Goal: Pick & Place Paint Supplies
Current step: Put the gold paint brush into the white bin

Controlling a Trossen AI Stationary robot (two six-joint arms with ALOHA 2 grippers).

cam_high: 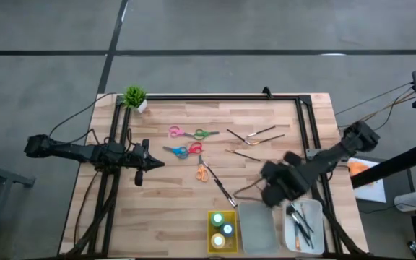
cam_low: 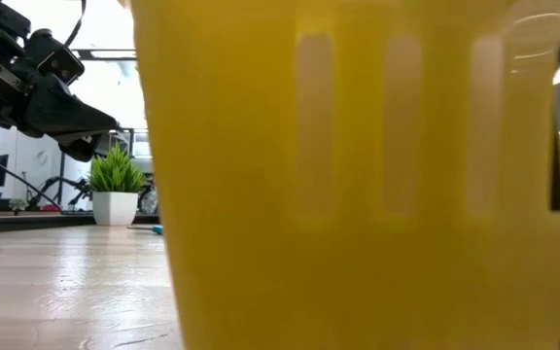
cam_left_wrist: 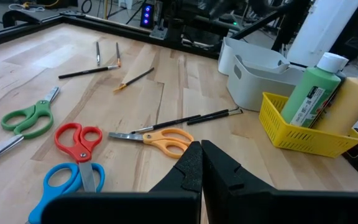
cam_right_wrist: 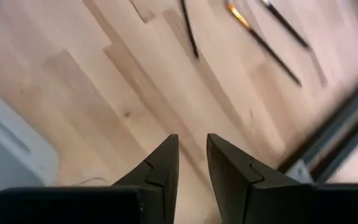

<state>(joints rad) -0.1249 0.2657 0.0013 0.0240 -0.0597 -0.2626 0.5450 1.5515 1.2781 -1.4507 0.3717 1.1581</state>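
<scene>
Bench [cam_high: 165,209]: pale wooden planks inside a dark frame, seen from above

Left gripper [cam_high: 154,164]: over the left half of the bench, its fingers [cam_left_wrist: 188,171] pressed together with nothing between them; in its wrist view they point toward the orange scissors [cam_left_wrist: 160,138]

Right gripper [cam_high: 266,193]: low over the right near part of the bench, just beside the grey tray [cam_high: 257,227]; fingers [cam_right_wrist: 160,165] stand a narrow way apart, nothing visible between them, bare wood below

Yellow tray [cam_high: 222,231]: near edge, centre; holds paint bottles, among them a green bottle [cam_left_wrist: 311,94] and a yellow bottle [cam_left_wrist: 350,102], upright and side by side

White tray [cam_high: 303,225]: right of the grey tray, holds several dark brushes [cam_high: 299,220]

Scissors on the bench: pink-and-green pair [cam_high: 192,133] toward the far side; blue-and-red pair [cam_high: 183,150] just nearer; orange pair at centre

Loose brushes: a cluster [cam_high: 255,137] right of centre toward the far side; two dark brushes [cam_high: 222,189] lying slantwise just beside the orange scissors

Potted plant [cam_high: 136,97]: far left corner, in a white pot

Low view: filled mostly by the yellow tray wall, with the left gripper at upper left
</scene>
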